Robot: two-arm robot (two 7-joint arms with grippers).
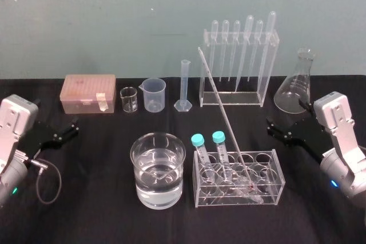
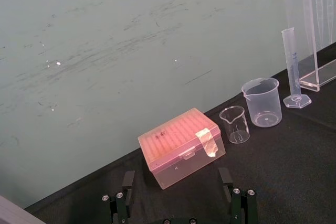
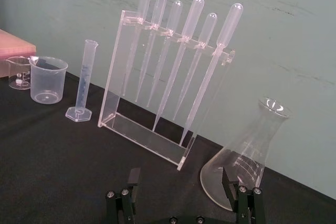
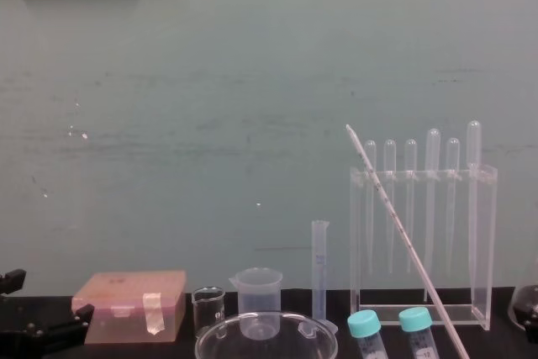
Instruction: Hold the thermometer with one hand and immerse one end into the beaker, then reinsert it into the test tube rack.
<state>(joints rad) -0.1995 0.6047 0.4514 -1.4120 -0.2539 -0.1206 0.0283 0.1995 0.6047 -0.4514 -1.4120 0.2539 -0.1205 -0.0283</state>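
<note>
I see the left gripper (image 1: 70, 128) low over the black cloth at the table's left edge. Its black fingers (image 2: 124, 196) are spread apart and hold nothing. Behind it stands a pink, ribbed plastic box (image 1: 88, 92). Then come a tiny glass beaker (image 1: 128, 99) and a translucent plastic beaker (image 1: 154, 94).

The beaker (image 1: 138, 182) stands near the front, left of centre. It is wide, thick-walled clear glass, part-filled with clear liquid. Just to its right is the test tube rack (image 1: 217, 197), a low clear acrylic frame with round holes, holding two teal-capped tubes.

The thermometer (image 1: 223, 112), a thin whitish rod, has its lower end in this rack. Its top leans back and to the left.

A slim graduated cylinder (image 1: 184, 86), a tall acrylic pipette stand (image 1: 264, 78) and a conical glass flask (image 1: 297, 84) line the back.

The right gripper (image 1: 274, 128) is at the table's right edge, fingers (image 3: 237, 195) parted, empty.
</note>
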